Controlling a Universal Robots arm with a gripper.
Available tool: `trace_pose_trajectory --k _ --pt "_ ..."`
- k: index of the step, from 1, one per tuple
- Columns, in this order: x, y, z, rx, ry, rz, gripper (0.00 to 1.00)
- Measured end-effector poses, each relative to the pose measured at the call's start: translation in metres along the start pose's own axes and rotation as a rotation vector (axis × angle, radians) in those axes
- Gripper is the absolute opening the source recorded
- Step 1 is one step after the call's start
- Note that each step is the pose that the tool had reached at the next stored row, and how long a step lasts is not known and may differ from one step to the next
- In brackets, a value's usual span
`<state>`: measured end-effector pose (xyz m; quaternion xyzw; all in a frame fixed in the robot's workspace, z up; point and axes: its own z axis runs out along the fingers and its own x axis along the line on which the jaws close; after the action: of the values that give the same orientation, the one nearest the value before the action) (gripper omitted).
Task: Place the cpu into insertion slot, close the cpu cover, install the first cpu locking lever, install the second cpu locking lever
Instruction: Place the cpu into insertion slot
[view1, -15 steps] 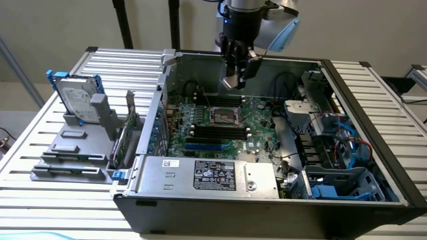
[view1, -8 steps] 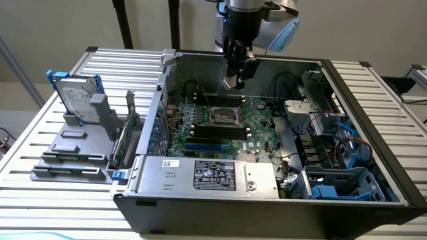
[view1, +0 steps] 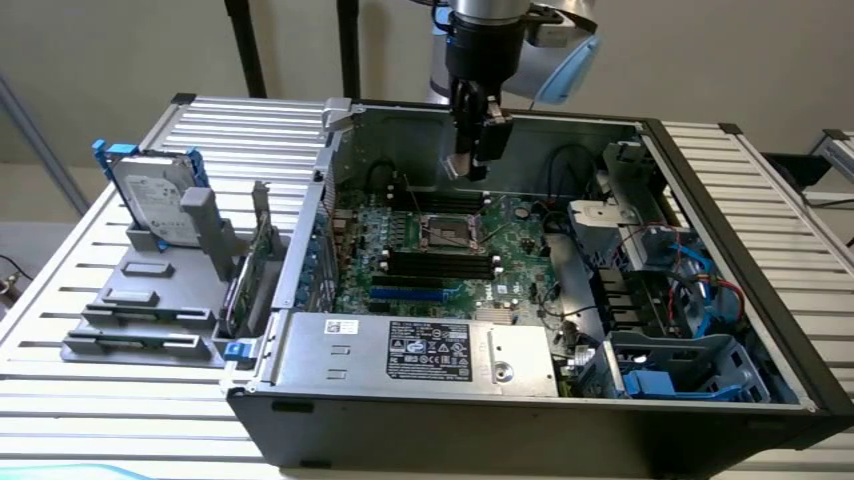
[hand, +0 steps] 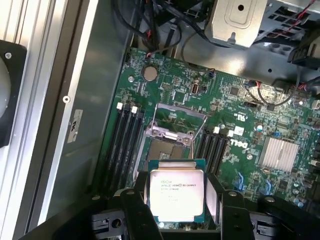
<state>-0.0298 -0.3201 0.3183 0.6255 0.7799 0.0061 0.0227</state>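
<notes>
The gripper hangs in the upper centre of the exterior view, above the open computer case. It is clamped on the cpu, whose edges sit between its fingers in the wrist view. The insertion slot lies below it on the green motherboard, near the exterior view's centre. The slot looks empty, and the cpu cover is tilted up off it. I judge that no step is finished: the chip is not yet seated, and closing the cover and both locking steps are left.
</notes>
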Motion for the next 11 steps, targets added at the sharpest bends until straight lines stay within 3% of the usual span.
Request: trace_pose_trajectory --k 4,11 --pt "0.000 -0.0003 0.0046 0.0013 -0.0022 0.040 0.55" --pt "0.000 -0.0006 0.0140 0.0045 -0.0067 0.153 0.55"
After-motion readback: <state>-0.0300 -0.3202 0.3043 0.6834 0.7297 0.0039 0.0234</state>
